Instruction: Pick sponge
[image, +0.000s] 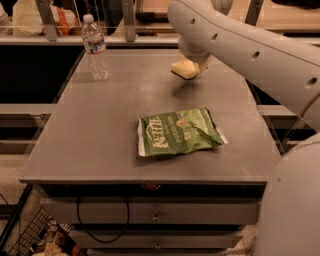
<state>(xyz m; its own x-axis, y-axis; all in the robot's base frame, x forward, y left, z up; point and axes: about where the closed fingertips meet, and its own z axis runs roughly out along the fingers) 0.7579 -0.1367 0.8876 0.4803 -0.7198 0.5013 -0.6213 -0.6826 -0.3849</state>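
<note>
The pale yellow sponge hangs a little above the grey table at the far middle, with its shadow on the tabletop below it. My gripper comes down from the white arm and is shut on the sponge's right part. The arm's wrist hides most of the gripper.
A green chip bag lies flat in the table's middle, in front of the sponge. A clear water bottle stands at the far left. Drawers sit under the front edge. My white base stands at the right.
</note>
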